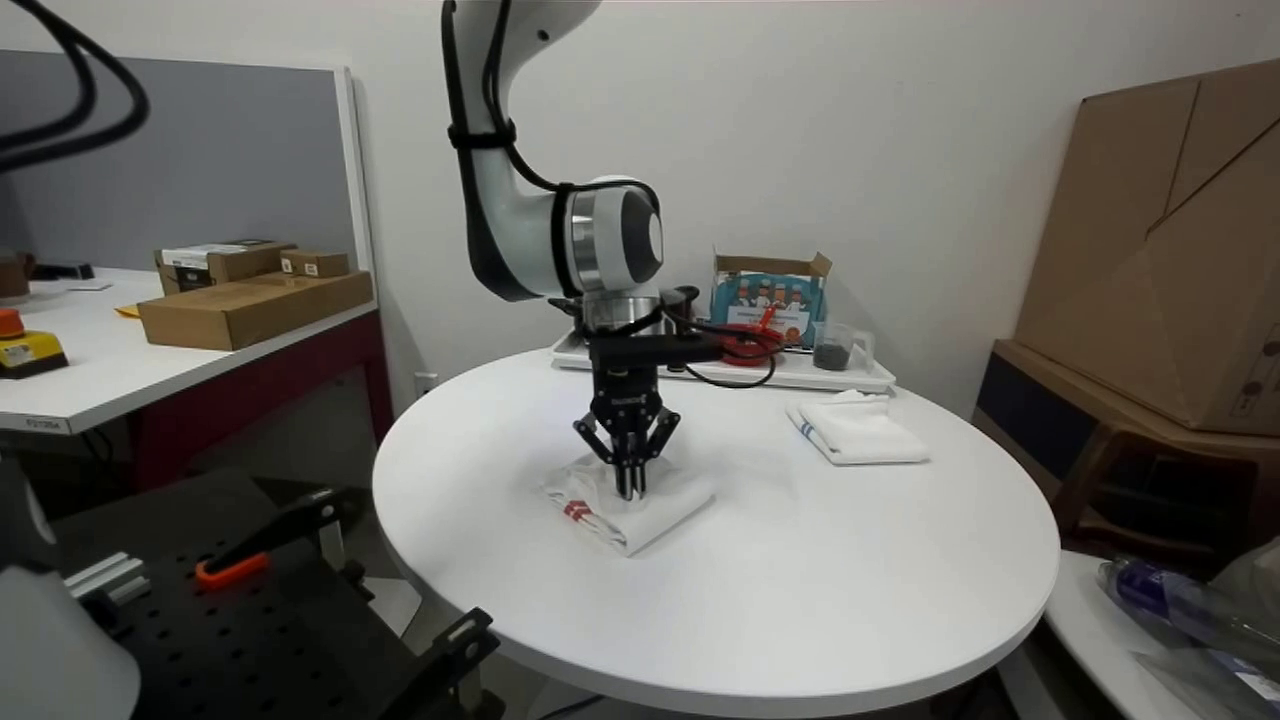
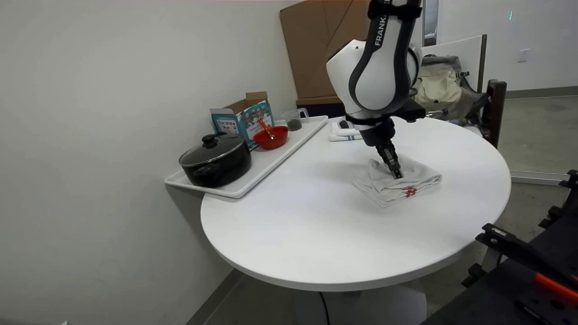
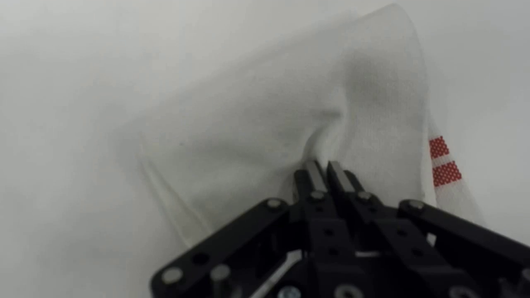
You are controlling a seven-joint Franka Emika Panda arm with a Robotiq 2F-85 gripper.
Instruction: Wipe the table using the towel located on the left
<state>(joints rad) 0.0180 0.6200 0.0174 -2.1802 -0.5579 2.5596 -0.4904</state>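
The white round table [image 1: 850,590] fills the middle of both exterior views [image 2: 311,230]. The towel [image 1: 672,512], a rumpled white folded cloth with red marks at one edge, lies on the table; it also shows in an exterior view [image 2: 422,171] and in the wrist view [image 3: 248,132]. My gripper [image 1: 631,492] points down onto the towel's middle in both exterior views [image 2: 398,175]. In the wrist view the fingertips [image 3: 322,165] are close together with a raised ridge of cloth between them. The cloth part between the fingers is mostly hidden.
A flatter folded white cloth [image 1: 862,432] with blue stripes lies on the table. A white tray [image 2: 259,174] at the wall edge holds a black pot [image 2: 216,160], a red bowl [image 2: 272,138], a clear cup [image 2: 294,121] and an opened box [image 2: 258,118].
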